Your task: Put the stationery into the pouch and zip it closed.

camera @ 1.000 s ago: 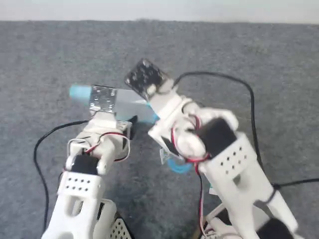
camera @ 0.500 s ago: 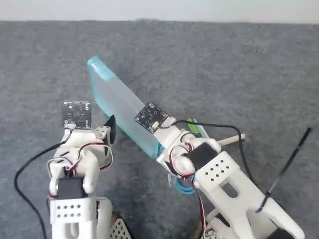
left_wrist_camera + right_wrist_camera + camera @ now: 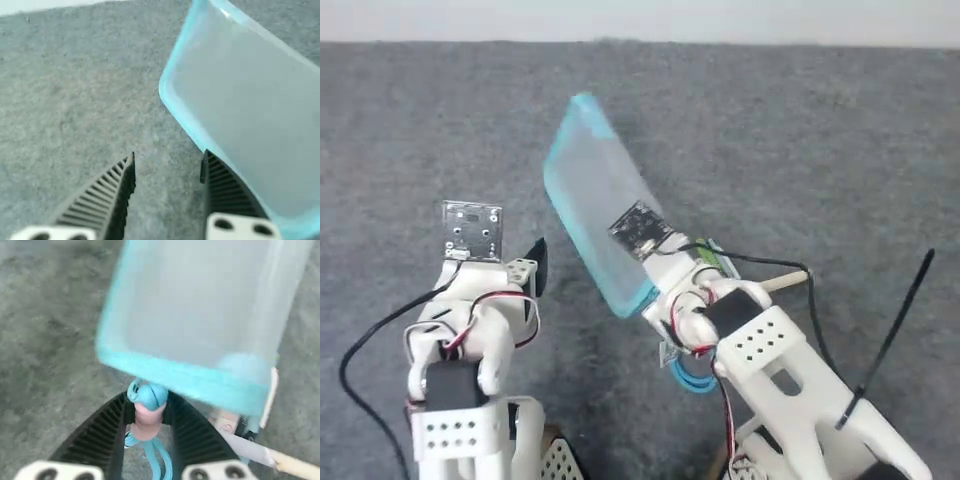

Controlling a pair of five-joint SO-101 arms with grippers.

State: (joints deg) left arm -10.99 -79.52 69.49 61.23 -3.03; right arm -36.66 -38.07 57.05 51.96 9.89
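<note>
The right gripper (image 3: 148, 407) is clamped on the pink-and-teal zipper pull (image 3: 148, 412), its black jaws pressed against either side, and a teal cord (image 3: 157, 460) loops down from the pull between them. From that pull the translucent, teal-edged pouch (image 3: 200, 305) stands lifted off the grey surface (image 3: 820, 130), tilted up and away from the arm in the high view (image 3: 595, 190). A wooden stick (image 3: 295, 465) lies on the surface just beside this gripper. The left gripper (image 3: 168, 156) is partly open and holds nothing, hovering over the surface with a corner of the pouch (image 3: 250, 100) near one finger.
</note>
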